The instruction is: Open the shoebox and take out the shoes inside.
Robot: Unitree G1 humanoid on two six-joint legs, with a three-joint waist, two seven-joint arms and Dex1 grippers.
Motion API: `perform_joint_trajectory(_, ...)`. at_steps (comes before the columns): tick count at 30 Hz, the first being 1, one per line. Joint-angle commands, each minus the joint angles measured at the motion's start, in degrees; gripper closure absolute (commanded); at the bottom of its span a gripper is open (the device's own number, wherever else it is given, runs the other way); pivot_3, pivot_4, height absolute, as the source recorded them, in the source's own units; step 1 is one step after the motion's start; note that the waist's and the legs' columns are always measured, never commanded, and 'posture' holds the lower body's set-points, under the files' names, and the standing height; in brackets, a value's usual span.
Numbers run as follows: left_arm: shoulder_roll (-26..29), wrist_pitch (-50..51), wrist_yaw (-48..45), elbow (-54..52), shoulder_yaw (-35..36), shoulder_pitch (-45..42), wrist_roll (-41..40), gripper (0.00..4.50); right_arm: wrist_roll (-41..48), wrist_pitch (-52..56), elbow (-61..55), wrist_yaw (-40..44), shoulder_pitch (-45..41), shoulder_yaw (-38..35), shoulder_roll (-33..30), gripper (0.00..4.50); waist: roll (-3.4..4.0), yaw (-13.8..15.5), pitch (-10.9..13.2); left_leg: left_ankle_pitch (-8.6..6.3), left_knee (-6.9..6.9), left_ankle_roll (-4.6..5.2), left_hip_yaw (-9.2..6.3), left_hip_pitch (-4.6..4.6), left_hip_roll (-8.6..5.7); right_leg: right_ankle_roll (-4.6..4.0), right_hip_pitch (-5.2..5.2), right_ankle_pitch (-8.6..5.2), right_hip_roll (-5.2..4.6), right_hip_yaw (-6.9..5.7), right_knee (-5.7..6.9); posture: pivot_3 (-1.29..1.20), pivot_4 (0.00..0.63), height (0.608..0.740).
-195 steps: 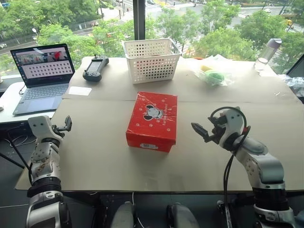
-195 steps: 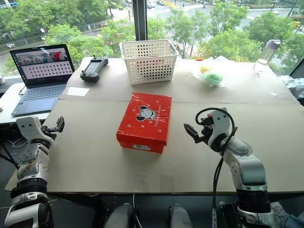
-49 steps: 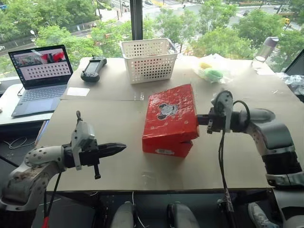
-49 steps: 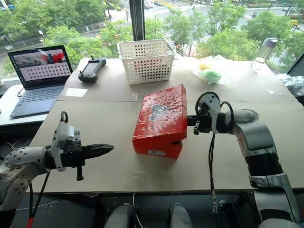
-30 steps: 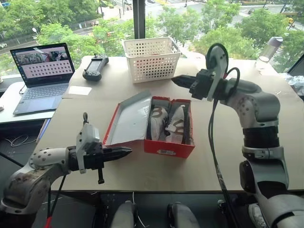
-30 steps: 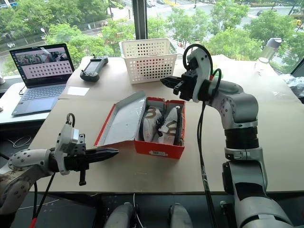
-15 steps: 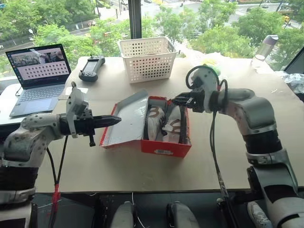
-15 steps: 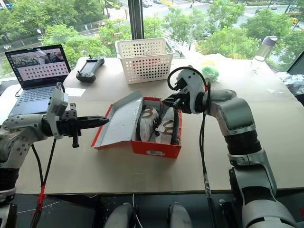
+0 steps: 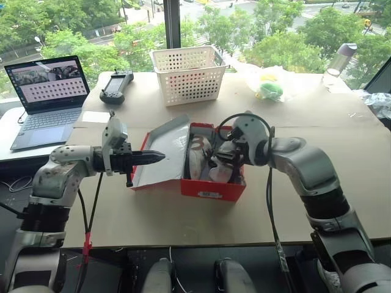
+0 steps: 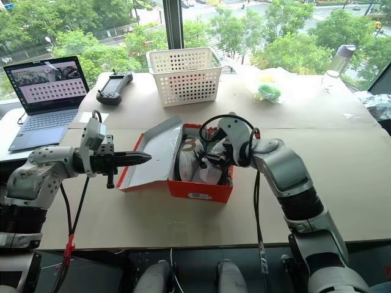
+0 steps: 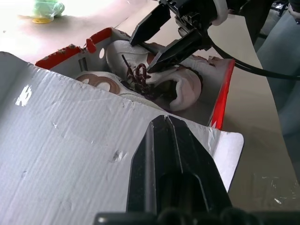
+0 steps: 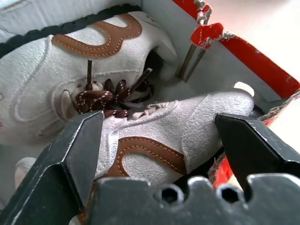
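The shoebox (image 9: 211, 186) is sitting open near the middle of the cardboard-covered table (image 9: 342, 159), lid (image 9: 162, 152) flipped out toward the robot's left and lying tilted, grey inside facing up. The shoes (image 9: 204, 160) are lying side by side inside the box, pale suede with tan trim and dark brown laces.

The right gripper (image 12: 154, 145) is reaching down into the box with fingers spread wide, one finger on each side of the shoe nearer the box's right wall, straddling its toe end. It is not clamping anything; whether the fingers are touching the shoe cannot be told.

The left gripper (image 9: 149, 157) is pointing level across the open lid, fingers pressed together and holding nothing, tip hovering over the lid's inner face.

The white basket (image 9: 189, 73) is standing behind the box, well apart. A laptop (image 9: 46, 97) and a black controller (image 9: 115, 86) are sitting at the far left, a plastic bag (image 9: 266, 82) and a bottle (image 9: 339, 61) at the far right.
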Motion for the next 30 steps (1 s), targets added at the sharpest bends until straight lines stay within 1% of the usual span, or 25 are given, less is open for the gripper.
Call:
perform_joint_trajectory(1,0.2,-0.1,-0.3,-2.3,0.9,-0.4,-0.1,4.50,-2.1,-1.8,-0.8,-1.3,-2.5,-0.6,-0.3,0.03,0.00,0.0,0.0,0.00,0.00,0.00,0.01,0.00,0.00,-0.01,-0.01,0.00,0.01,0.02,0.00,0.00,0.150,0.733)
perform_joint_trajectory(7,0.3,0.1,0.2,-3.1,1.3,0.3,-0.2,4.50,-2.6,-1.6,0.3,-1.2,-2.6,-0.4,0.5,0.03,0.00,-0.1,0.0,0.00,0.00,0.00,0.01,0.00,0.03,-0.09,-0.01,0.05,0.07,0.08,0.00,0.00,0.150,0.733)
perform_joint_trajectory(21,0.3,0.0,1.5,-3.9,1.8,1.3,-0.2,4.50,-3.6,-3.5,3.8,0.4,1.1,4.0,1.3,0.03,-0.01,-0.1,0.0,0.00,0.00,0.00,0.02,0.03,0.04,-0.06,0.00,0.04,0.11,0.14,0.01,0.00,0.150,0.733)
perform_joint_trajectory(25,0.3,0.1,1.9,-4.0,1.9,1.1,-0.2,4.50,-4.0,-5.0,6.1,1.1,2.2,4.3,1.7,1.09,-0.03,-0.1,0.0,0.00,0.00,0.00,0.03,0.08,0.05,-0.06,0.05,0.04,0.14,0.15,0.01,0.00,0.150,0.733)
perform_joint_trajectory(30,0.4,0.1,2.1,-4.3,2.1,1.3,-0.4,4.50,-4.1,-5.4,6.9,1.7,2.6,3.9,2.3,2.80,-0.05,-0.1,0.0,0.00,0.00,0.00,0.06,0.34,0.06,0.02,0.26,-0.01,0.15,0.21,0.00,0.00,0.150,0.733)
